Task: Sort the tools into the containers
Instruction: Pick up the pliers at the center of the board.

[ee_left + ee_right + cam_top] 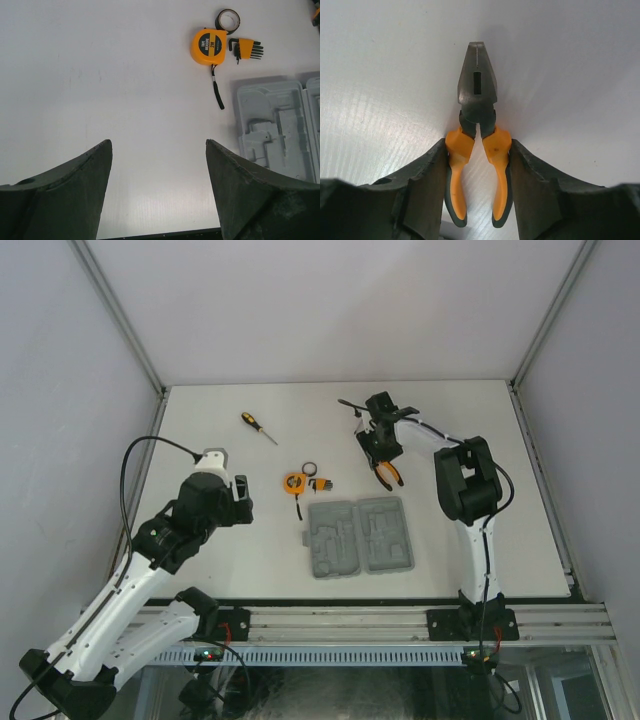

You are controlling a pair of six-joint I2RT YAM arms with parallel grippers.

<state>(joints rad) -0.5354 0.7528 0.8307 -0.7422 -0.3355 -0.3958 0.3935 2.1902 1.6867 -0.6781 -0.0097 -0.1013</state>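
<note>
**Right pincer on the pliers, left pincer idle**

- Pliers (pixel 476 90): right of centre, seen against the tabletop (pixel 450 540), just beyond the far right corner of the tool case. In the right wrist view the head is closed and points away from the camera. The handle ends are in view just above the bottom edge.
- Right pincer (pixel 477 146): closed in on the two orange handles, with one finger touching the outer side of each. Can't tell whether the pliers are lifted or resting on the tabletop.
- Tool case (pixel 358 535): grey, lying open and flat at near centre, both moulded halves facing up. The left wrist view shows only its left half; the rest runs off the right edge.
- Tape measure (pixel 293 481): just beyond the case's far left corner, with its black strap (pixel 217 92) trailing toward the case.
- Hex key set (pixel 324 482): just right of the tape measure.
- Black ring (pixel 310 469): just beyond and between those two. Contact is too small to judge.
- Screwdriver (pixel 257 426): alone at far left, well apart from the rest. Only one can be made out.
- Left pincer (pixel 157 150): fingers spread wide, nothing between them, over bare tabletop left of the case.
- Orange-and-black sliver (pixel 316 17): clipped at the frame edge, unidentifiable.
</note>
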